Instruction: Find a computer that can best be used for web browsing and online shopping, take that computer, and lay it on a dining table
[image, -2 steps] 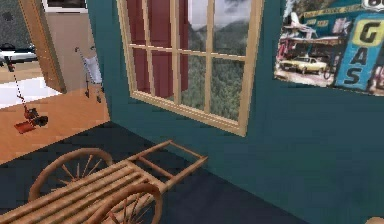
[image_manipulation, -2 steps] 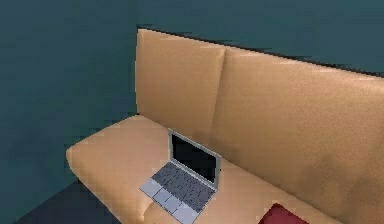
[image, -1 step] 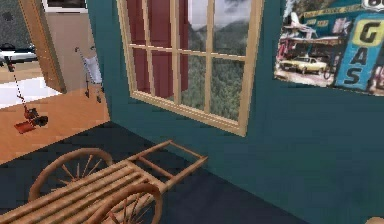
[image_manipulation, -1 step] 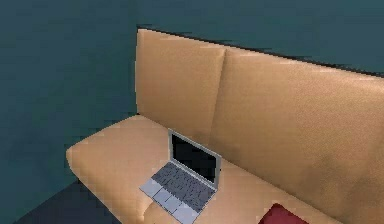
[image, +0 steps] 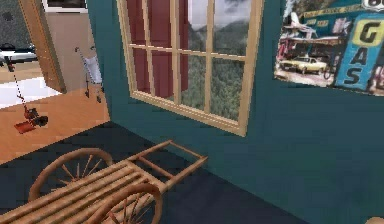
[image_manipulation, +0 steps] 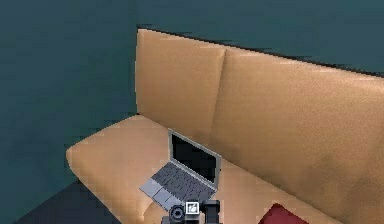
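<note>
lying open on the seat cushion of a tan sofa (image_manipulation: 270, 110), a grey laptop (image_manipulation: 183, 172) is waiting in front of a teal wall (image_manipulation: 60, 70), its screen standing upright and its keyboard pointing toward the robot. the pincer (image_manipulation: 183, 213) is showing at the arm side view's bottom edge, just below the laptop's front edge, with one white marker square (image_manipulation: 211, 208) beside it. whether it is touching the machine is unclear, and with the laptop resting on the cushion right behind it, there is no telling whether the pincer is holding anything. a dark red thing (image_manipulation: 281, 214) is showing at that view's lower right. ahead, the forward view is taking in a wood-framed window (image: 190, 60) with red curtains, a poster (image: 330, 45) of a yellow car at a filling station, and a wooden cart (image: 110, 185) with spoked wheels. judging by this, the search is looking finished and the pickup is looking like the step in hand; the lift, the drive to a dining bench and the laying down are all waiting to be done.
</note>
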